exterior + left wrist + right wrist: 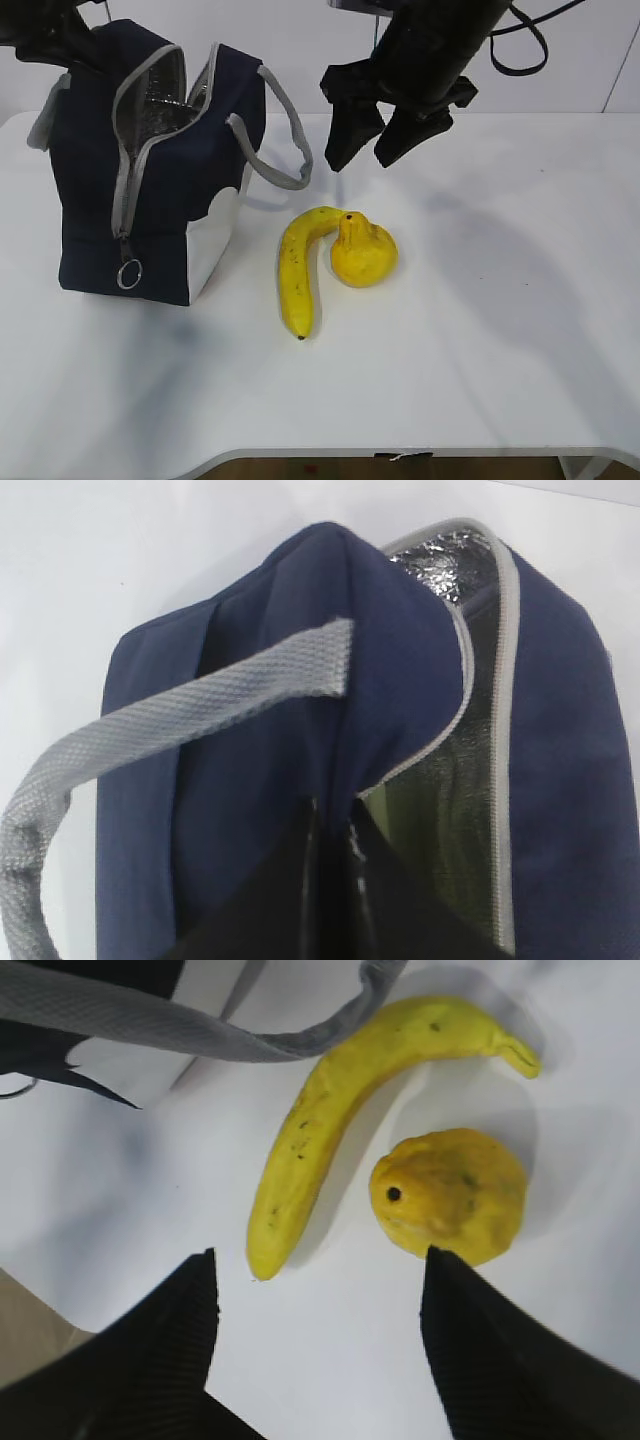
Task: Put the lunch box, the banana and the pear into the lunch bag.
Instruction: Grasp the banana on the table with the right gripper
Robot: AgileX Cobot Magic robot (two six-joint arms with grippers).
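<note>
White table (480, 340), pale wall (300, 60) behind

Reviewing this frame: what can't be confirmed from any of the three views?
- Lunch box: only a greenish patch shows inside the lunch bag in the left wrist view, unidentifiable; exterior view blocked by the bag walls.
- Left gripper: mostly cut off by the frame's bottom edge.
- Banana and pear: contact unclear.

Navy-blue fabric lunch bag (150, 190) stands upright at upper left, zipper open, silver foil lining showing, grey strap handles drooping. Long curved yellow banana (298, 270) lies flat at centre, its upper end behind a squat yellow-orange pear (363, 252) just to its right.
</note>
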